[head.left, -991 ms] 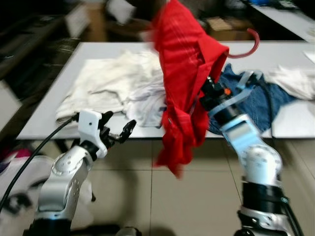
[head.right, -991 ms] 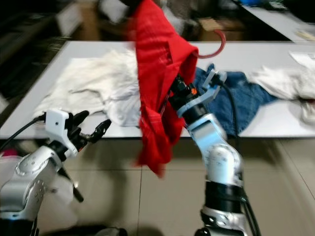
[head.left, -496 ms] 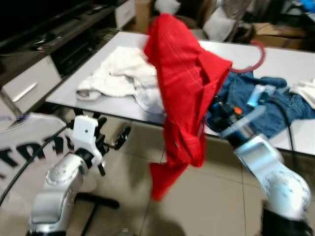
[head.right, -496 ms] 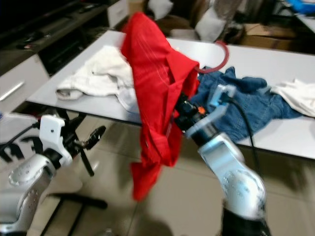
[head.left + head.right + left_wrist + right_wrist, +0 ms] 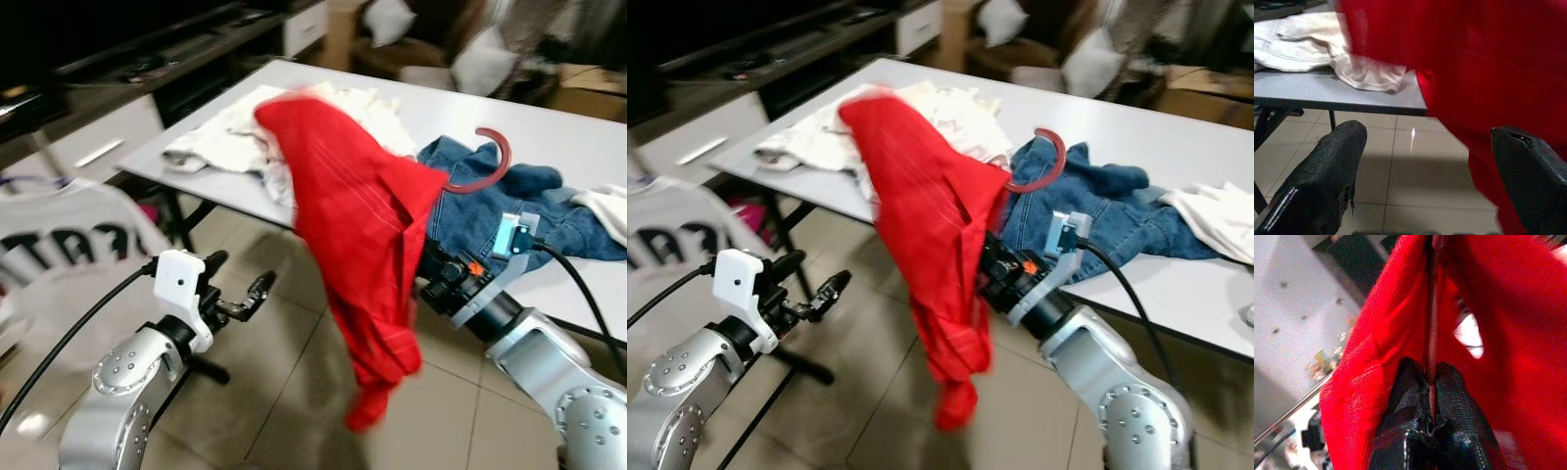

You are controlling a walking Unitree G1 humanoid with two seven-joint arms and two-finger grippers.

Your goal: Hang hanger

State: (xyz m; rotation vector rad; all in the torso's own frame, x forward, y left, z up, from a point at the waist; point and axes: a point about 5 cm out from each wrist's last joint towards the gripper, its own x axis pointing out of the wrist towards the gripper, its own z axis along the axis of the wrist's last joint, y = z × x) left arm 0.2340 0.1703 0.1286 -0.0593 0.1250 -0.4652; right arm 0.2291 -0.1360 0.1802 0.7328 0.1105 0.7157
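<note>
A red shirt [image 5: 358, 225] hangs on a dark red hanger whose hook [image 5: 487, 168] sticks out over the table. My right gripper [image 5: 1428, 382] is shut on the hanger's thin bar [image 5: 1431, 328] inside the shirt; in the eye views the cloth hides its fingers, and the right arm [image 5: 519, 338] reaches in from the lower right. My left gripper [image 5: 238, 294] is open and empty, held low over the tiled floor left of the shirt. Its two black fingers [image 5: 1334, 161] frame mostly bare floor.
A grey table [image 5: 460, 108] carries a white garment pile [image 5: 235, 137], blue jeans [image 5: 490, 211] and another white cloth [image 5: 607, 211]. A white printed shirt [image 5: 59, 255] hangs at the left. Dark shelving [image 5: 118, 59] lines the far left. Tiled floor [image 5: 284, 392] lies below.
The camera has swung round, so the table now sits farther off to the right. The red shirt has swung lower and tilted left. The left gripper stays open.
</note>
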